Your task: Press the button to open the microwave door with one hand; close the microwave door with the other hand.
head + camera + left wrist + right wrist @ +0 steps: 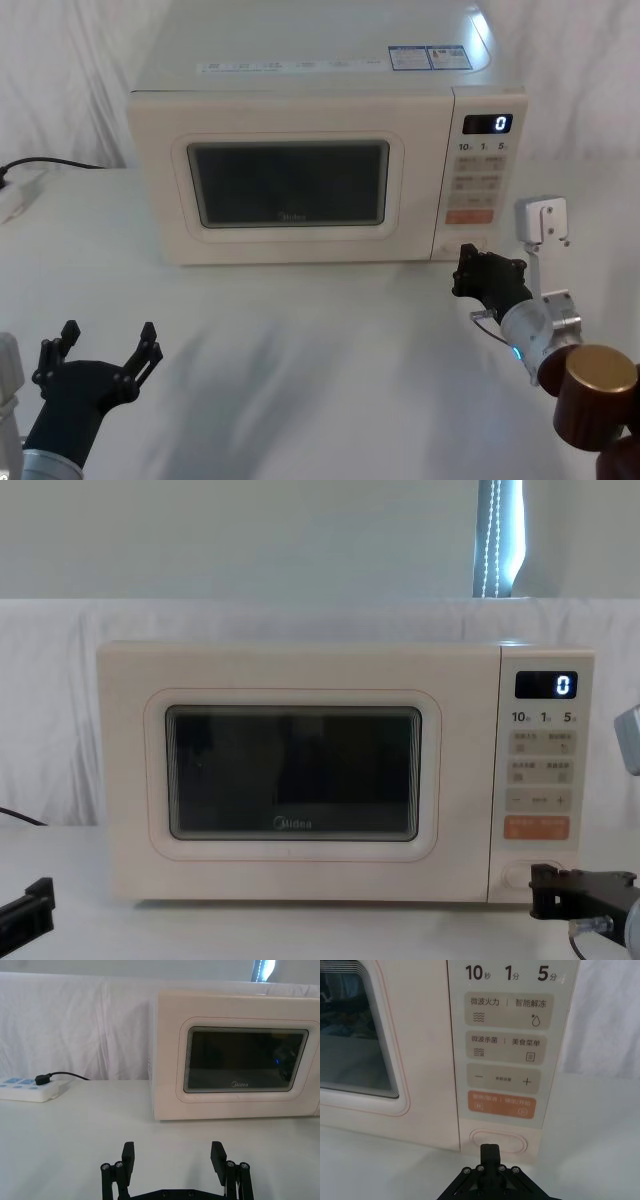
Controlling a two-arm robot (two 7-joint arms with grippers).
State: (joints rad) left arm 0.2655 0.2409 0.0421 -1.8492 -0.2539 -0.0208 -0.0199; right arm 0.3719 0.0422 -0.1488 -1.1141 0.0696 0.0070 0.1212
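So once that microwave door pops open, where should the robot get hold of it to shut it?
Probably not a grip: the microwave door is a flat panel with no handle. The open left gripper could push its front face, coming from the front.

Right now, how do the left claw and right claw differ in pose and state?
The left claw is open, its fingers spread wide; the right claw is shut, its fingers pressed together into one tip. The left claw sits low over the table, well back from the microwave door; the right claw is right up at the control panel, its tip at the wide cream button. Both are black and face the microwave.
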